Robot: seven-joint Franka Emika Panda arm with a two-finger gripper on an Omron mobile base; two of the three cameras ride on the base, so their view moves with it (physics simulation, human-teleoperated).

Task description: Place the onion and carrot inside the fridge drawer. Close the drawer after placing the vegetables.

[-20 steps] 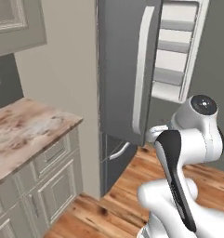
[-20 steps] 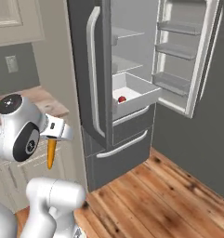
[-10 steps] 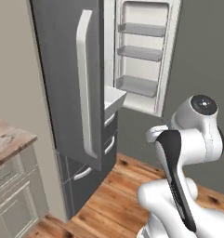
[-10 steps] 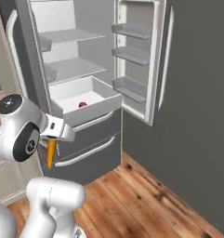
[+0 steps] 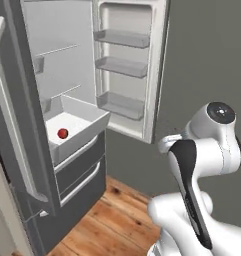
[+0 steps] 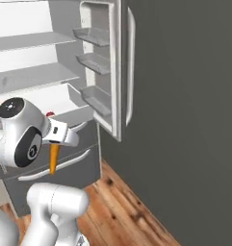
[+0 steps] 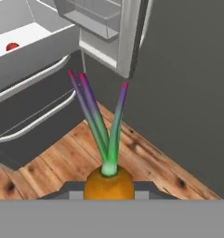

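**Q:** Where's the carrot (image 7: 108,183) being kept right now, and what are the fingers doing?

**A:** It's clamped in the gripper (image 6: 56,142), fingers closed on its top end. In the right base view the orange root (image 6: 53,158) is seen hanging straight down below the hand, out in front of the fridge. In the hand view the orange shoulder is parked at 6 o'clock, with green stalks fanned up toward 12 and tipped purple-pink.

**Q:** And the fridge drawer (image 5: 78,126)?

**A:** Pulled out. In the left base view it's found at about 9 o'clock from center, a pale white bin under the glass shelves. A small red round thing (image 5: 63,133) is sat inside it, which would be the onion. The same bin (image 7: 34,46) is seen in the hand view up at 10 o'clock, with the red thing near the far left edge.

**Q:** How close is the carrot to it?

**A:** Well apart. The wood floor (image 7: 132,153) is seen under the carrot, not the bin. The grey outer drawer fronts (image 5: 81,170) with curved bar handles are sat below the bin, and the open right door (image 5: 127,70) with its door bins is placed at about 12 o'clock in the left base view.
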